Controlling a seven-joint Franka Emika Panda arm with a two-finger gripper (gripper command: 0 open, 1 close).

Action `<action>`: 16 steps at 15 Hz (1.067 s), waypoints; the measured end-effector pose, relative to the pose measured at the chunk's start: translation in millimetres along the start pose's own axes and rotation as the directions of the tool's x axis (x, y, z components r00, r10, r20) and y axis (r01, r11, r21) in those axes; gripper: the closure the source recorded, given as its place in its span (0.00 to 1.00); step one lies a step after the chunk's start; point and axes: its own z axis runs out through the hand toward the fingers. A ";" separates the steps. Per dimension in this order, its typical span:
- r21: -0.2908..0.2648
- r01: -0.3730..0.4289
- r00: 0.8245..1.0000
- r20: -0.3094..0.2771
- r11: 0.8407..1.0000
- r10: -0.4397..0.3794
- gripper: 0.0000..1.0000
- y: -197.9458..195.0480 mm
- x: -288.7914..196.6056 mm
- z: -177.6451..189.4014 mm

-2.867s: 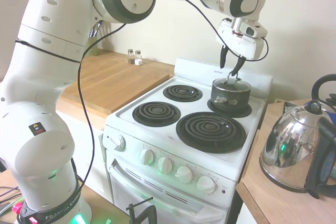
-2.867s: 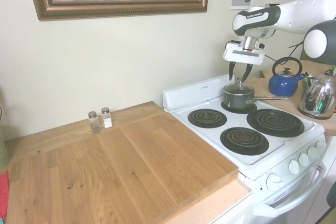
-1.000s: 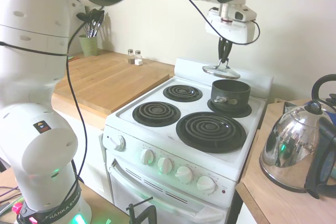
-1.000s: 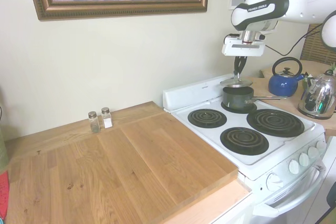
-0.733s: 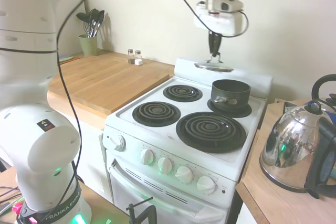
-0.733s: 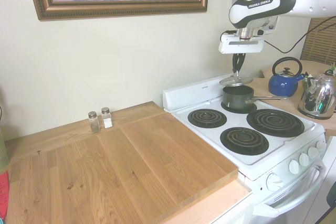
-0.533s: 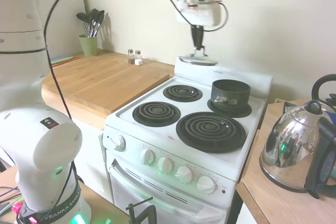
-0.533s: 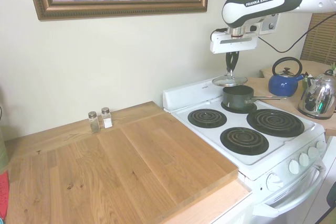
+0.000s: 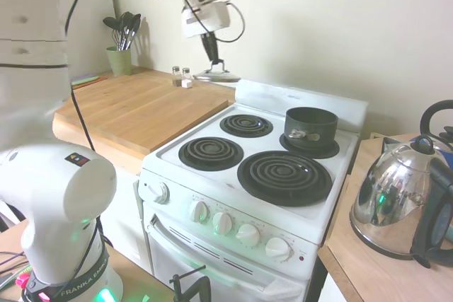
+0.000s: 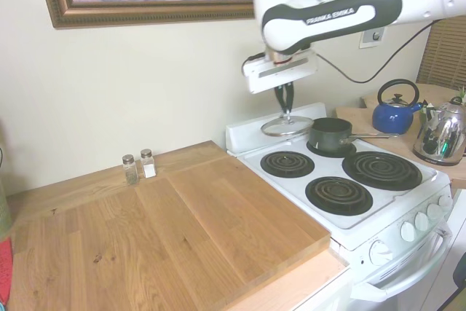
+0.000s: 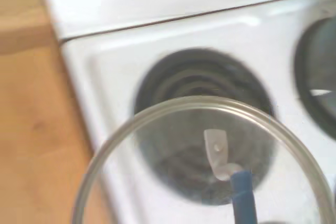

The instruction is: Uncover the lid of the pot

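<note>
Glass lid (image 10: 286, 125) in gripper (image 10: 285, 108), one uncovered pot (image 10: 329, 135), four burners (image 9: 284, 177)

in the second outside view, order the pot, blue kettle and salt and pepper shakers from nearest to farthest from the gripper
1. The pot: on the back burner, just right of the gripper, which holds the lid.
2. The blue kettle: on the counter beyond the pot.
3. The shakers: far left on the wooden counter, by the wall.

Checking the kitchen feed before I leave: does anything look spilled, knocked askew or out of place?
Nothing spilled or knocked over. Only the lid is out of its usual place: the gripper holds it in the air by its handle, beside the stove's back corner, while the pot sits open on its burner.
</note>
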 end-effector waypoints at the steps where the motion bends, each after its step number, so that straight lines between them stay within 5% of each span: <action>1: -0.018 0.017 1.000 -0.017 1.000 -0.017 1.00 -18.4 -22.4 2.1; 8: -0.118 0.117 0.993 -0.004 0.986 -0.119 1.00 -94.3 -105.9 49.2; 11: -0.164 0.143 0.990 0.018 0.976 -0.142 1.00 -109.9 -119.7 86.7; 15: -0.176 0.197 0.979 0.080 0.965 -0.185 1.00 -111.2 -124.2 91.2; 16: -0.176 0.204 0.978 0.091 0.963 -0.190 0.00 -110.9 -125.1 91.2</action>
